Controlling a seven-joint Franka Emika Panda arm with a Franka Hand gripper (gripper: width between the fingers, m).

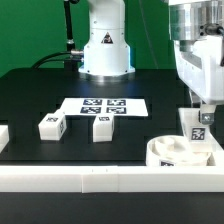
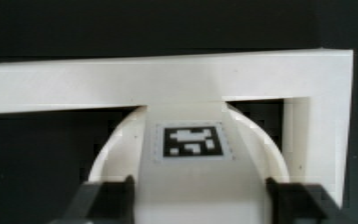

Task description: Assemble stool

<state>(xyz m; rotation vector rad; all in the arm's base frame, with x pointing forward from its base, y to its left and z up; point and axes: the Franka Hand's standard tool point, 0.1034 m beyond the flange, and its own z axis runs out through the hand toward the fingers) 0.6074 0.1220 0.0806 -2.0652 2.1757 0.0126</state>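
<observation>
Black and matte, the desk [image 1: 30,95] runs back to the arm's white base [image 1: 105,45], with dark green hanging behind it. The marker board [image 1: 135,108] lies flat near the desk's middle. In front of it two loose legs stand well apart from each other: the left leg [image 1: 50,125] towards the exterior view's left, and the middle leg [image 1: 100,128] just below the board. Both are small white blocks with a black-and-white square tag on the upper face. A long white front rail [image 1: 100,180] borders the near edge. The seat disc [image 1: 158,150] lies in the corner at the exterior view's right, against that rail. It is a round white plastic piece with a raised rim and a hollow centre. The tool [image 1: 199,112] hangs straight down over the disc's far right side. It is closed about halfway on the third leg [image 1: 197,128], which stands upright with its tagged face turned to the camera. The leg's lower end is down at the disc, though whether it is seated in the disc I cannot tell. In the wrist view the third leg [image 2: 194,140] fills the middle as a white tapering block with its square tag sharp and centred. The tool [image 2: 197,205] has its dark fingers [image 2: 105,200] pressed to the block's two sides. Behind it two white rails meet in a corner [image 2: 318,75] against the black desk [image 2: 51,30].
</observation>
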